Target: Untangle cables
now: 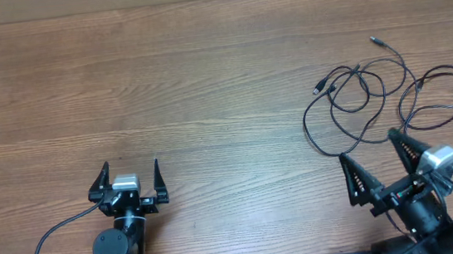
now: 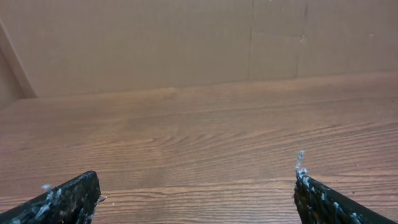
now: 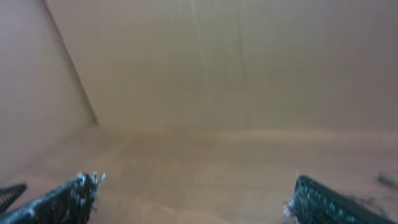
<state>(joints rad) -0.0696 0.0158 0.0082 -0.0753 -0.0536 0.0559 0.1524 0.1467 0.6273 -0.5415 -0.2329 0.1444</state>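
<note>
The cables (image 1: 363,89) lie in loose black loops on the wooden table's (image 1: 205,79) right side, just ahead of the right gripper (image 1: 367,145), which is tilted leftward with its jaws spread and empty, while the left gripper (image 1: 130,164), well apart, points straight ahead, likewise spread and empty.

A wooden table (image 1: 205,79) fills the view. On its right part lie the cables (image 1: 357,102), thin black cords in loose loops that cross each other, with small plug ends near the top. The right gripper (image 1: 367,145) stands just below them with its fingers spread wide, holding nothing. The left gripper (image 1: 130,165) is well apart at the lower left, also spread wide and holding nothing.
</note>
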